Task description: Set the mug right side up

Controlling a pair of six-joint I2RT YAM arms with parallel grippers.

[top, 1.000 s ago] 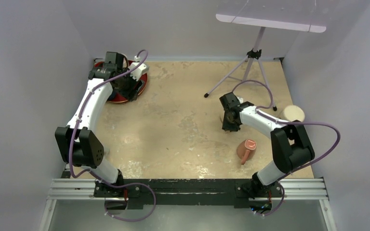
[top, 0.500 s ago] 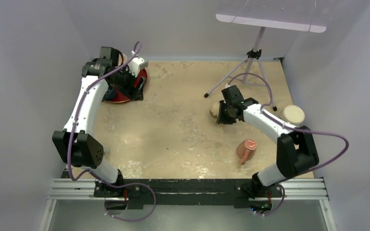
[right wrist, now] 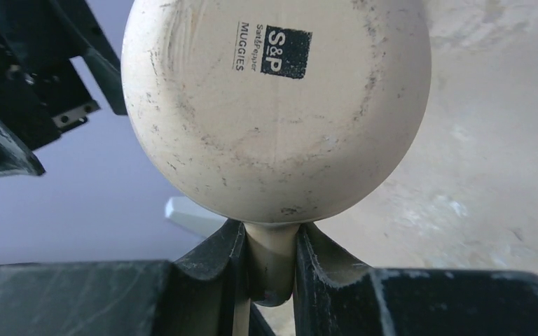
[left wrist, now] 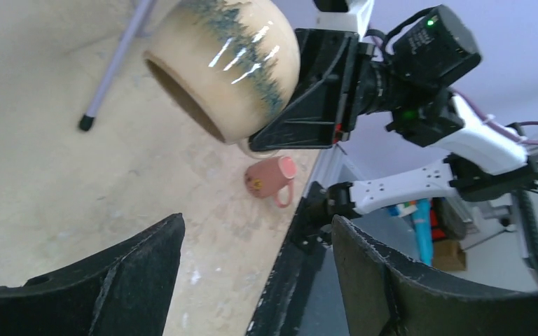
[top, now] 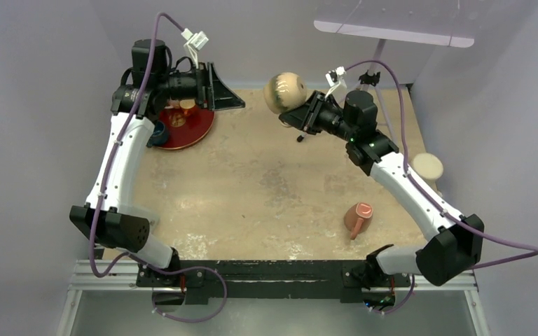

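A round cream mug with blue-grey glaze (top: 284, 92) hangs in the air over the back middle of the table. My right gripper (top: 302, 114) is shut on its handle. In the right wrist view the mug's stamped base (right wrist: 273, 105) faces the camera, with the handle pinched between my fingers (right wrist: 270, 241). In the left wrist view the mug (left wrist: 228, 63) is tilted, its mouth facing down and to the left. My left gripper (top: 235, 98) is open and empty, raised near the mug and pointing toward it (left wrist: 256, 224).
A pink mug (top: 358, 216) stands upside down at the front right and also shows in the left wrist view (left wrist: 270, 178). A red plate (top: 196, 129) with small cups sits at the back left. A tripod (top: 366, 80) stands at the back right. A cream disc (top: 426, 165) lies by the right wall.
My right gripper has lifted the cream mug off the table, up and toward the back left. My left gripper has risen off the red plate and swung toward the mug.
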